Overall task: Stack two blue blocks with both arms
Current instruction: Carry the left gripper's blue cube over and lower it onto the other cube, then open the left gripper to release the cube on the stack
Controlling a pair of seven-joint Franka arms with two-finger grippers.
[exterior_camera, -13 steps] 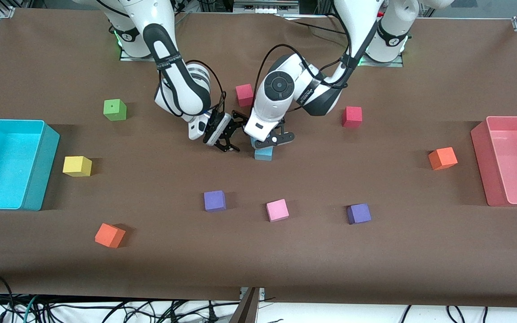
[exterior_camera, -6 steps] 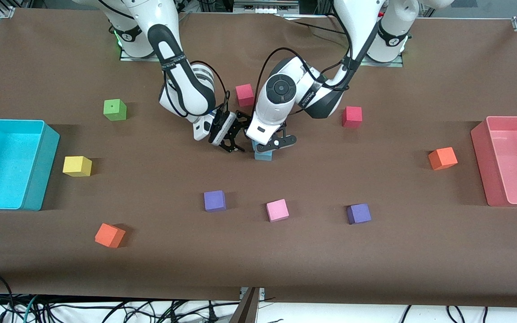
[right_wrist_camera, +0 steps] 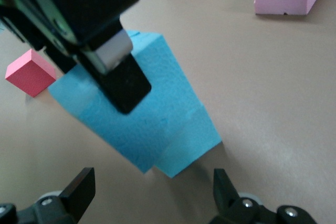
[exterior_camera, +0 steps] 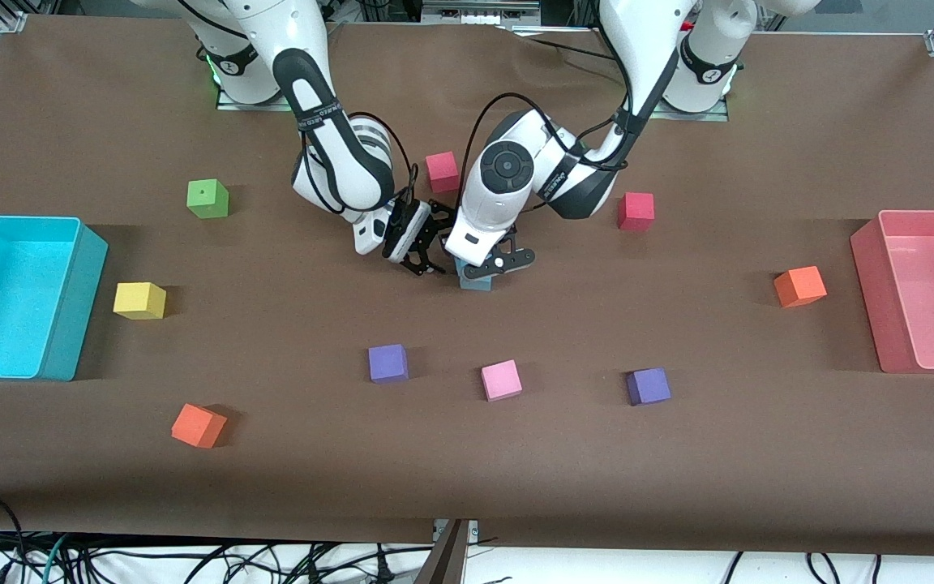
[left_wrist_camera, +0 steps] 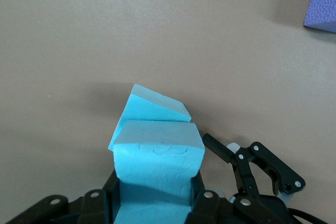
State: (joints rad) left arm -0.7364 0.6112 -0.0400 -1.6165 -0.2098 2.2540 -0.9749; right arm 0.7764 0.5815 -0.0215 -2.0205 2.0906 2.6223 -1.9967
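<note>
My left gripper (exterior_camera: pixel 483 264) is shut on one light blue block (left_wrist_camera: pixel 157 163) and holds it on or just above the second blue block (left_wrist_camera: pixel 152 109), twisted and offset from it. In the front view the lower blue block (exterior_camera: pixel 477 282) sits mid-table and the held one is mostly hidden under the gripper. My right gripper (exterior_camera: pixel 425 261) is open and empty, low beside the pair toward the right arm's end. In the right wrist view my right gripper (right_wrist_camera: pixel 152 192) faces both blue blocks (right_wrist_camera: pixel 157 124), with the left gripper's finger (right_wrist_camera: pixel 123 85) on the upper one.
A pink cube (exterior_camera: pixel 442 171) and a red cube (exterior_camera: pixel 636 211) lie farther from the front camera. Two purple cubes (exterior_camera: pixel 388 362) (exterior_camera: pixel 649 386) and a light pink cube (exterior_camera: pixel 501 380) lie nearer. A teal bin (exterior_camera: pixel 70 300) and a pink bin (exterior_camera: pixel 868 292) stand at the table's ends.
My right gripper has moved closer to the blue blocks, staying open. My left gripper has kept its hold on the upper block and shifted only slightly.
</note>
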